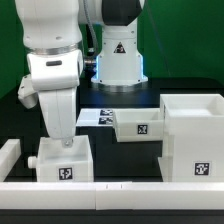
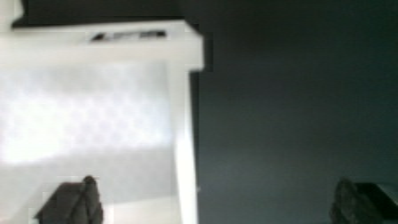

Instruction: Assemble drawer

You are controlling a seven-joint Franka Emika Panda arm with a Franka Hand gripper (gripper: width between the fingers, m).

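Low white rail [image 1: 110,190] runs along the table [image 1: 125,160] edge closest to the exterior camera, and just behind it, directly under the hand, sits the near tray [image 1: 65,165], upright with its open top facing up and a tag on its front. The gripper [image 2: 214,203] hangs above it with its fingers [image 2: 71,200] spread wide. In the wrist view one fingertip is over the tray's pale floor and the other over bare dark table, with the tray's side wall between them. This looks like the moment before a grasp on that wall. To do it well, the hand should drop straight down, keeping the wall midway between the fingertips, and close only once both pads are well below the rim. That way the pinch takes flat wall rather than the lip, and the tray does not tip. The wrist picture is blurred, so how far the fingertips stand above the rim cannot be judged. Well off to the hand's side stands the housing [image 1: 195,140]. The second tray [image 1: 138,125] lies between the hand and the housing, either against it or partly inside. The marker board [image 1: 98,118] lies beyond the hand.
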